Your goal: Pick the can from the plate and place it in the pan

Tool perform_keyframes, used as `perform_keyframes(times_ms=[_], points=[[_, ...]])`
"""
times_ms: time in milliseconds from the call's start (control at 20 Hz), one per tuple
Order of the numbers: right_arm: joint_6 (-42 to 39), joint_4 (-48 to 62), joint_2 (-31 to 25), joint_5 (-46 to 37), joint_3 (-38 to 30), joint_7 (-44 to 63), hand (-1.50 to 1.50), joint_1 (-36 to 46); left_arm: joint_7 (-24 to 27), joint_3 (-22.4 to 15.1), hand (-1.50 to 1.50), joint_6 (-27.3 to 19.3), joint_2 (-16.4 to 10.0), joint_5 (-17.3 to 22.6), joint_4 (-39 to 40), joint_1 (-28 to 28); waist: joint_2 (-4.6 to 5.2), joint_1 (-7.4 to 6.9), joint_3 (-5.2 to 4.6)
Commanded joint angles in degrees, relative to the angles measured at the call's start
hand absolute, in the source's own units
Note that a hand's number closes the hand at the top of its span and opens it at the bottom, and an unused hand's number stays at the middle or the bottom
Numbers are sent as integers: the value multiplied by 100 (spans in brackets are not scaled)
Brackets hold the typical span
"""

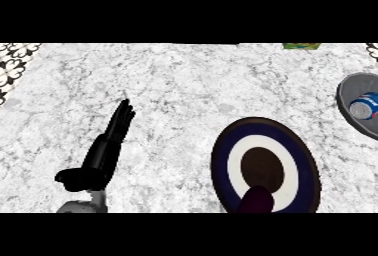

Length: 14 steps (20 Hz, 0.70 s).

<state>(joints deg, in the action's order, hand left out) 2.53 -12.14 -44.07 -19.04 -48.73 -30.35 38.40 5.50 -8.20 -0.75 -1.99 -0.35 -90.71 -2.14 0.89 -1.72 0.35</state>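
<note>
A blue can [365,106] lies on its side inside the grey pan [345,95], which is cut off by the right edge of the head view. The round plate [230,150], with navy, white and dark brown rings, sits at the lower centre right with no can on it. A dark maroon rounded thing [257,201] rests at the plate's near edge; I cannot tell what it is. My left hand [111,142] stands at the left, fingers straight and pointing away, holding nothing, well apart from the plate. My right hand shows nowhere.
The counter [184,85] is grey-white marble. A green item [301,46] peeks in at the far edge, and black-and-white patterned tile [13,62] shows at the upper left corner.
</note>
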Motion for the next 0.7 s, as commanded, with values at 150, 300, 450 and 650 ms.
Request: perform_keyframes(times_ms=[150,300,450,650], points=[[-1834,118,-419,375,-138,-731,-150,-875,-158,52,0,-56,-11,10,-223,62,-47,92,-9],[-2099,63,-256,466,-72,-1028,-150,-1013,50,38,0,125,-101,39,-196,212,-51,77,-15],[-1974,-46,21,444,107,-1402,-150,-1229,-269,43,0,-109,90,-27,-174,-68,-56,92,-18],[-2405,-178,-361,597,198,-1500,-150,-1670,-23,2,0,-79,32,-171,-81,180,-70,133,-25]])
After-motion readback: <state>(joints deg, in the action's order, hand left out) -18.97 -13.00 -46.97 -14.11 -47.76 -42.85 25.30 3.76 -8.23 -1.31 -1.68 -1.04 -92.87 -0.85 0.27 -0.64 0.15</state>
